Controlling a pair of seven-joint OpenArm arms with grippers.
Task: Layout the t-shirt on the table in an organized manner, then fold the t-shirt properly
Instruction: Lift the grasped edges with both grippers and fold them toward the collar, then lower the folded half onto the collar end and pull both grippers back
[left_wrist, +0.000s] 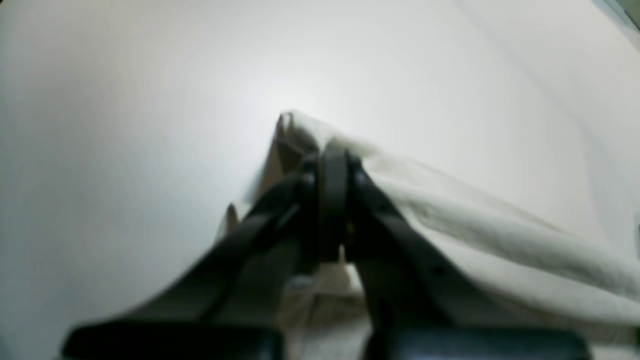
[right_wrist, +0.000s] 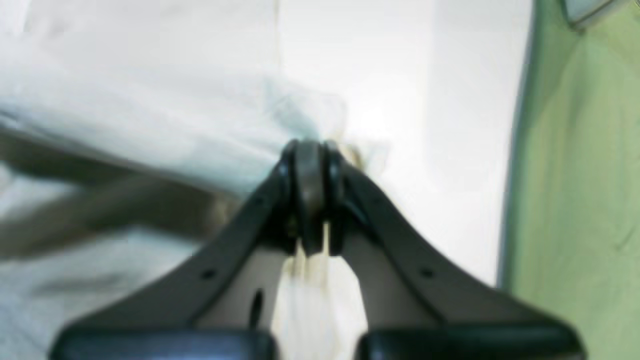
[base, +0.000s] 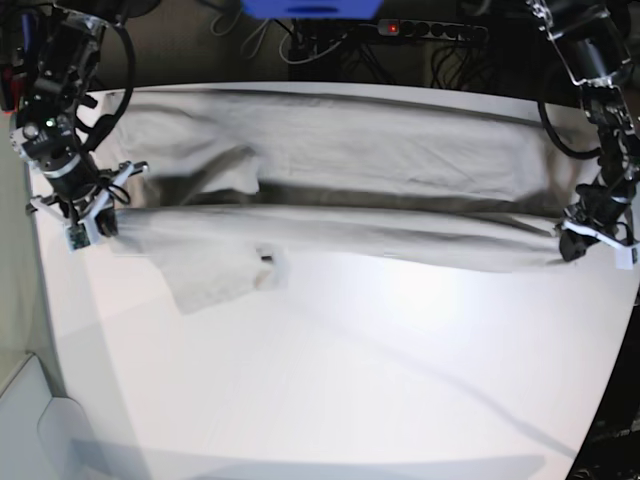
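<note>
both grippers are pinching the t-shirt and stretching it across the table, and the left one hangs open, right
Not quite: the left gripper is shut on the t-shirt, as the left wrist view shows. The right gripper pinches it too, stretching it across the table.

**Shirt stretched across the far half of the table**

The short-sleeved cotton t-shirt (base: 340, 190) lies across the far part of the large smooth tabletop (base: 350, 390), its near fold lifted between the right gripper (base: 100, 225) and the left gripper (base: 570, 245).

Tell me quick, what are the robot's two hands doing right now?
Left gripper: closed, pinching one end of the t-shirt.
Right gripper: closed, pinching the other end of the t-shirt.
</note>
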